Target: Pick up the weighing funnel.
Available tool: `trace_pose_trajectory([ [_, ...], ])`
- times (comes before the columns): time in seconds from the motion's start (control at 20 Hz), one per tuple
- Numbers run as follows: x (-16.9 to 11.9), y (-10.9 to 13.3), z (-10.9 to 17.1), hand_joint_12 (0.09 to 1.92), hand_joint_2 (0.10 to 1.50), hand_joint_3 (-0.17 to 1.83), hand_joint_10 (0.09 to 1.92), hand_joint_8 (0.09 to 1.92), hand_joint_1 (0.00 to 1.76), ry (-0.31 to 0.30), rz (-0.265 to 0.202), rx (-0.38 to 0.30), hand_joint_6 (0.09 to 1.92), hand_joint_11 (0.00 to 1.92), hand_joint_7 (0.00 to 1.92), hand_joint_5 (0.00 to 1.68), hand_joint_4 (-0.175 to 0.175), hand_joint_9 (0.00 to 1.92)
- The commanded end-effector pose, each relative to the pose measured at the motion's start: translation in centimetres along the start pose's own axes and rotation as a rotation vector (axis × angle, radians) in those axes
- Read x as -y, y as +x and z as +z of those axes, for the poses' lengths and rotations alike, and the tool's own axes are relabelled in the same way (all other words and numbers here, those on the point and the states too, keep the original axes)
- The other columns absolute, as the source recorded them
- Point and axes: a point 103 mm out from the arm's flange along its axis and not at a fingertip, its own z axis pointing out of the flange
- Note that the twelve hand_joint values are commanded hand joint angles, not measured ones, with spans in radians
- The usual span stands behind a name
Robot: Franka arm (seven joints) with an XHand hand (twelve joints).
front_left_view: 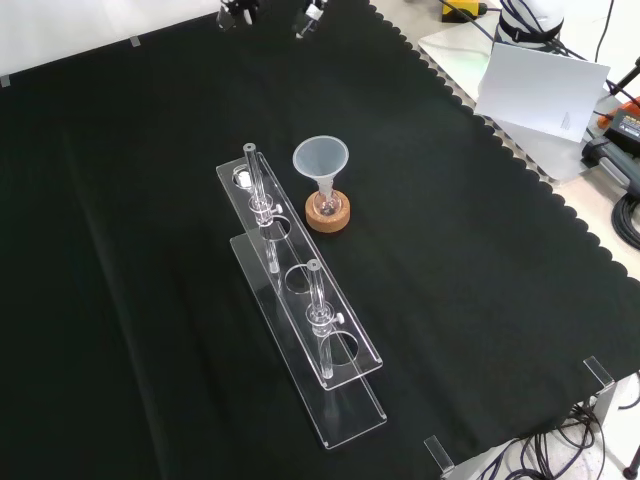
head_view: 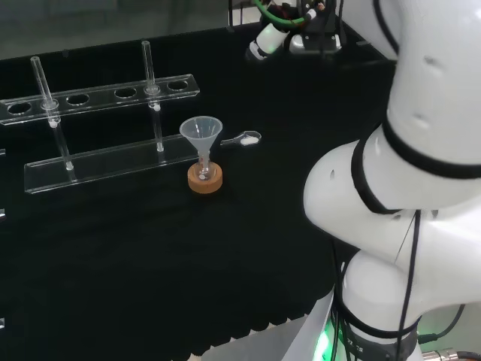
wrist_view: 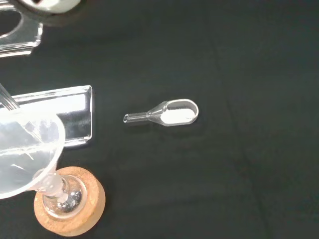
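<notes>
On the cloth (wrist_view: 249,174), weighing funnel (wrist_view: 160,114) holds white powder (wrist_view: 178,116)

The white arm (head_view: 421,113) stacks its bulky links at the head view's right and reaches away, its hand (head_view: 269,39) held out at the far end.

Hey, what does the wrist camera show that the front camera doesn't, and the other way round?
Wrist view's own: a clear look at the weighing funnel, lying on the cloth apart from the rack, white powder in its scoop. Front view's own: the rack's full length with two upright tubes, and a white sheet past the cloth's edge. Shared: the funnel standing in a small flask on a cork ring, beside the rack.
</notes>
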Motion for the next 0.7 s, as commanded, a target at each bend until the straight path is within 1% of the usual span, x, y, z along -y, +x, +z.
trace_pose_trajectory([
  [0.05, -7.0, -4.3, 3.8, 1.3, 0.63, 0.52, 0.51, 0.67, 0.8, 0.035, -0.008, 0.051, 0.09, 0.59, 0.48, 0.43, -0.046, 0.8],
  [0.15, -8.1, -4.3, 5.0, 1.29, 0.63, 0.53, 0.51, 0.67, 0.81, 0.033, -0.018, 0.058, 0.09, 0.59, 0.48, 0.43, -0.047, 0.81],
  [0.35, -9.6, -4.3, 6.7, 1.29, 0.62, 0.53, 0.5, 0.67, 0.82, 0.002, -0.034, 0.06, 0.09, 0.59, 0.49, 0.45, -0.045, 0.81],
  [0.65, -11.3, -3.8, 8.8, 1.28, 0.61, 0.54, 0.49, 0.66, 0.83, 0.004, -0.063, 0.083, 0.09, 0.59, 0.48, 0.45, -0.044, 0.78],
  [0.7, -12.1, -3.4, 9.6, 1.28, 0.61, 0.55, 0.48, 0.66, 0.84, 0.002, -0.076, 0.098, 0.09, 0.58, 0.47, 0.46, -0.044, 0.77],
])
